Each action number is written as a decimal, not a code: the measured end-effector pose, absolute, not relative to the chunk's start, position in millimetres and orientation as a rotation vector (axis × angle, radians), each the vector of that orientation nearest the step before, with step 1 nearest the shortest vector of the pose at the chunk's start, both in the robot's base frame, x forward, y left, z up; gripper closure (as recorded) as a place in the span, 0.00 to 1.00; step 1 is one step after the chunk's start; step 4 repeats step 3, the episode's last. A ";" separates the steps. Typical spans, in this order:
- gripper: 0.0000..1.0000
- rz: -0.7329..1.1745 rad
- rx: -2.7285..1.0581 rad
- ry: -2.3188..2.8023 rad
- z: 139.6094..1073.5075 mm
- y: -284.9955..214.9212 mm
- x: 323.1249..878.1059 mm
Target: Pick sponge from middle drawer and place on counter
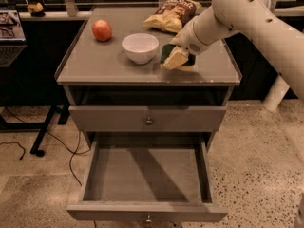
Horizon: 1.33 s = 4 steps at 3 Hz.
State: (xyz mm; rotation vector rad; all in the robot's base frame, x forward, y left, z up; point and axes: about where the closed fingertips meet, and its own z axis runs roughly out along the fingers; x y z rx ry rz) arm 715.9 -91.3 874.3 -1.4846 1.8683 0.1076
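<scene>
The dark green sponge sits low on the counter, right of the white bowl. My gripper reaches down from the upper right and is opening at the sponge, with one pale finger in front of it. The sponge's underside looks to be touching the counter or just above it. The middle drawer is pulled wide open below, and its grey floor is empty. Its small knob shows at the bottom edge.
A white bowl stands just left of the sponge. A red apple lies at the counter's back left and a chip bag at the back. The knobbed drawer front above the open drawer is closed. Terrazzo floor surrounds the cabinet.
</scene>
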 end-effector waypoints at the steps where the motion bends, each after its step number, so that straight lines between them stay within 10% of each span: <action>1: 0.11 0.108 -1.485 1.868 874.3 -91.3 715.9; 4: 0.00 0.108 -1.485 1.868 874.2 -91.2 715.9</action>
